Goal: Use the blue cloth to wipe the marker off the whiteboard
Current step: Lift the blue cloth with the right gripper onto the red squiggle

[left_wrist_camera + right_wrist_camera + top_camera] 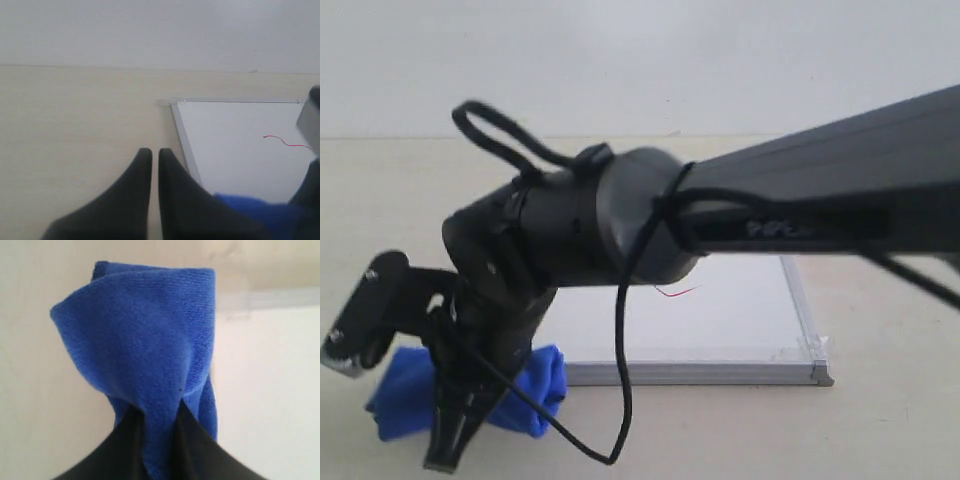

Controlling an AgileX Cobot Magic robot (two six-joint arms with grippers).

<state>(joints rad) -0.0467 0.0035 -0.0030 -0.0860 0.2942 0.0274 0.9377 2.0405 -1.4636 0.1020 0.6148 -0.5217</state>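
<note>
The whiteboard (740, 320) lies flat on the table, with the red marker squiggle (675, 292) partly hidden behind my right arm. That arm reaches across to the board's near left corner. There my right gripper (448, 445) points down, shut on the blue cloth (535, 385), which is bunched just above the table. In the right wrist view the cloth (145, 340) rises from between the fingers of that gripper (160, 407), beside the board (270, 390). My left gripper (155, 152) is shut on nothing, over bare table beside the board (235, 145). The marker (285, 142) and cloth (250, 210) lie off to one side of it.
The beige table (880, 430) surrounds the board, with a pale wall behind. My right arm's dark forearm (800, 215) and loose black cable (620, 350) hang over the board's middle. A grey part of the right arm (312, 120) shows at the left wrist view's edge.
</note>
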